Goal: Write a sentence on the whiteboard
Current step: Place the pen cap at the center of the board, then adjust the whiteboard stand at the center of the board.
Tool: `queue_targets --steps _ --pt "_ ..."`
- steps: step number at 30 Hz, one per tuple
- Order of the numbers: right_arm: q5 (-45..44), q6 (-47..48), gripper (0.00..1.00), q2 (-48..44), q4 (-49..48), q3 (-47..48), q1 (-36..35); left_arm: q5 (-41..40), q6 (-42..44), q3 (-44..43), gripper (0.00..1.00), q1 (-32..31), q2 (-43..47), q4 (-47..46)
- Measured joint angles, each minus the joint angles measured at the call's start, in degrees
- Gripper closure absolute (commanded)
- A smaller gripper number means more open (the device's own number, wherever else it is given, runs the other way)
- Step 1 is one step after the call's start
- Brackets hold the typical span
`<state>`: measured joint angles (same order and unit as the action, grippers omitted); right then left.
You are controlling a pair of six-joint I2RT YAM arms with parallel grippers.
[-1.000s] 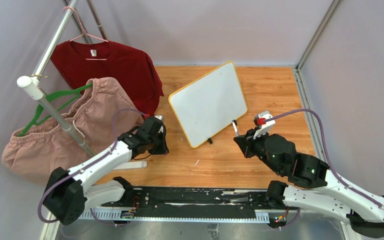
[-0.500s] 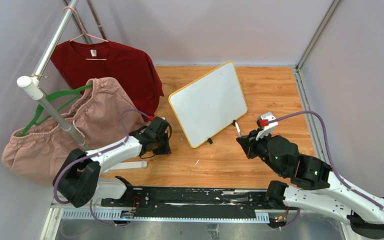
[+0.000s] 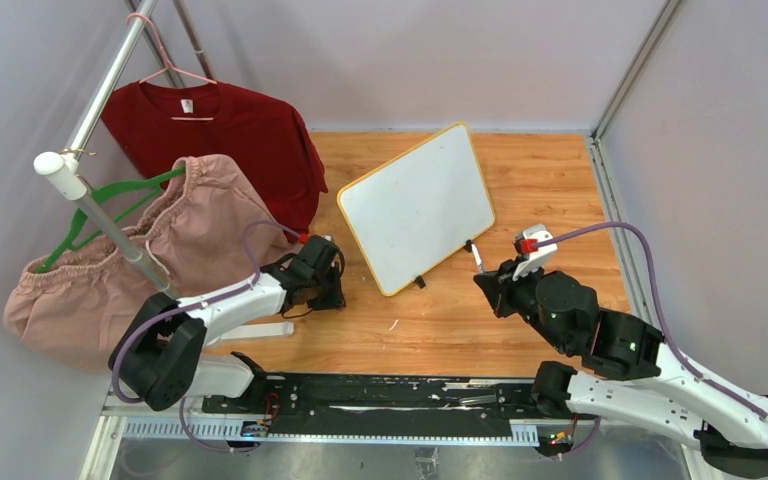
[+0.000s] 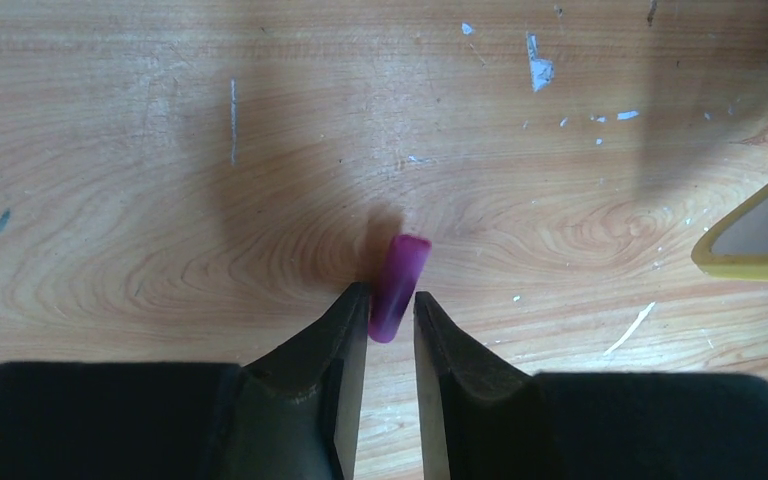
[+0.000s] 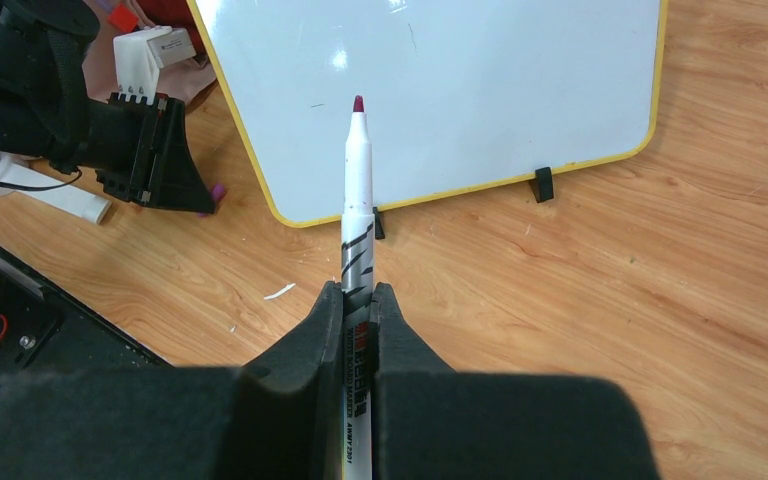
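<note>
The whiteboard (image 3: 417,205) stands tilted on two black feet mid-table, yellow-framed; its face (image 5: 460,90) is blank and the sentence is not in view. My right gripper (image 5: 359,292) is shut on a white marker (image 5: 357,190), uncapped, its purple tip pointing at the board's lower left area without touching it. In the top view that gripper (image 3: 488,283) sits just right of the board's near edge. My left gripper (image 4: 391,292) is down at the wood, left of the board. Its jaws stand slightly apart around a purple cap (image 4: 400,280), which leans on the left finger, and a corner of the board's frame (image 4: 750,262) shows at right.
A red shirt (image 3: 220,130) and a pink garment (image 3: 150,250) hang from a slanted rack pole (image 3: 110,235) at the left. A white tube (image 3: 260,330) lies near the left arm. Small white scraps (image 4: 630,325) dot the wood. Grey walls close in on three sides.
The left gripper shifted a little right and lower, and its jaws have parted slightly around the purple cap. The right gripper edged slightly right with the marker.
</note>
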<state>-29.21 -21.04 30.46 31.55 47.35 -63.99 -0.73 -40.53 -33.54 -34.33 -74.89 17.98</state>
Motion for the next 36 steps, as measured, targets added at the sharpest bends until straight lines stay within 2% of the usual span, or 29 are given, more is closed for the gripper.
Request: queue_targets --steps 8,13,16,24,26,29,33,36 --pt "0.0 0.0 1.0 0.13 0.02 0.0 0.0 0.37 -0.26 0.52 0.65 0.02 0.13 -0.66" --pt "0.0 0.0 1.0 0.28 0.04 0.0 0.0 0.33 -0.42 0.63 0.56 0.02 2.1 0.42" --pt "-0.02 0.07 1.0 0.28 0.13 0.02 0.0 0.2 -0.55 0.66 0.51 0.02 6.05 2.27" --pt "-1.07 0.98 1.0 0.24 0.79 0.02 0.0 0.07 -0.46 0.37 0.47 -0.83 19.63 8.96" --pt "-1.51 1.33 1.0 0.15 1.07 0.02 0.0 -0.7 -0.33 -0.46 0.46 -4.26 22.03 10.43" --pt "-2.43 1.75 1.0 0.11 1.36 0.02 0.0 -4.0 -0.24 -3.96 0.46 -13.22 22.84 12.28" --pt "-3.41 2.25 1.0 -0.13 2.14 0.07 0.0 -9.99 -0.68 -10.25 0.46 -24.26 20.15 12.52" --pt "-4.09 2.32 1.0 -1.05 3.15 0.11 0.0 -14.56 -1.05 -13.86 0.46 -29.14 16.28 12.04"
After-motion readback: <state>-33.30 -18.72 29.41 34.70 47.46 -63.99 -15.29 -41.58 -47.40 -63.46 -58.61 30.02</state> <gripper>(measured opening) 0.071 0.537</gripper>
